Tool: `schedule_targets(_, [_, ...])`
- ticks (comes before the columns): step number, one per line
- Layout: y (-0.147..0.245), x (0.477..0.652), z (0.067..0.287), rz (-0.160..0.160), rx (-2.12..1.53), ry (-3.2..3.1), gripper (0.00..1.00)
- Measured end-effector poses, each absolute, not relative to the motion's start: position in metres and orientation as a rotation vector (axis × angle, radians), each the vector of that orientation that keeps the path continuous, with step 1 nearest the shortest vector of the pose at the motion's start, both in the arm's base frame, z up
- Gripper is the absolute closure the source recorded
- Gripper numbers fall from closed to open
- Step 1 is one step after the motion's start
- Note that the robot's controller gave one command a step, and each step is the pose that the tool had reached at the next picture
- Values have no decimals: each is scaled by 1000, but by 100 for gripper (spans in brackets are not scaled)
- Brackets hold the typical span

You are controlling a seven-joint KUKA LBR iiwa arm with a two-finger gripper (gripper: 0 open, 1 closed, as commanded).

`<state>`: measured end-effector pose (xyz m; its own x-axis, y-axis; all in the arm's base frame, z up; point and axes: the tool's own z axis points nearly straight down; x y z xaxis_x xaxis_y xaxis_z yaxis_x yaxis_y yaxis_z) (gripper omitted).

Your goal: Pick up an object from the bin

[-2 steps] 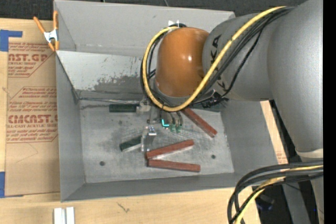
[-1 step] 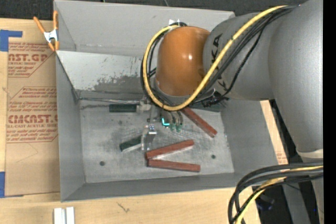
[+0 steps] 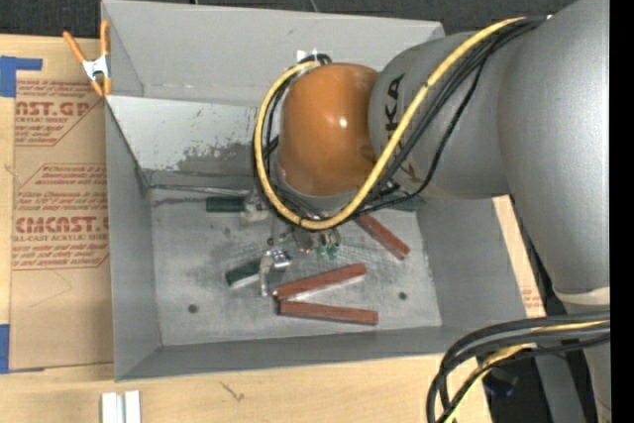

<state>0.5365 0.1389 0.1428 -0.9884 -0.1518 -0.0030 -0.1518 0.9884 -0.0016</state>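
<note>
We see the gripper low over the floor of the bin, in the centre of the frame, near the left end of a red-brown stick. Whether it is spread or pressed together, we cannot tell.

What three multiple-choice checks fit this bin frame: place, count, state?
1. The two-finger gripper is: A over the mid-floor of the grey metal bin; B over its left rim; C outside it.
2. Long reddish-brown flat sticks in view: A one; B three; C six.
3. Those sticks: A stand on end; B lie flat; C lean on a wall.
Key: A, it sits mid-floor below the orange wrist cover; B, two low in the view, one further right; B, all rest lengthwise on the floor.
</note>
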Motion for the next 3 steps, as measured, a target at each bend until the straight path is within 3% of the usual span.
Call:
schedule_targets(1, [78, 548, 79, 18, -204, 3114, 100])
schedule_targets(2, [78, 548, 78, 18, -203, 3114, 100])
schedule_targets(3, [70, 544, 171, 1, -210, 3135, 100])
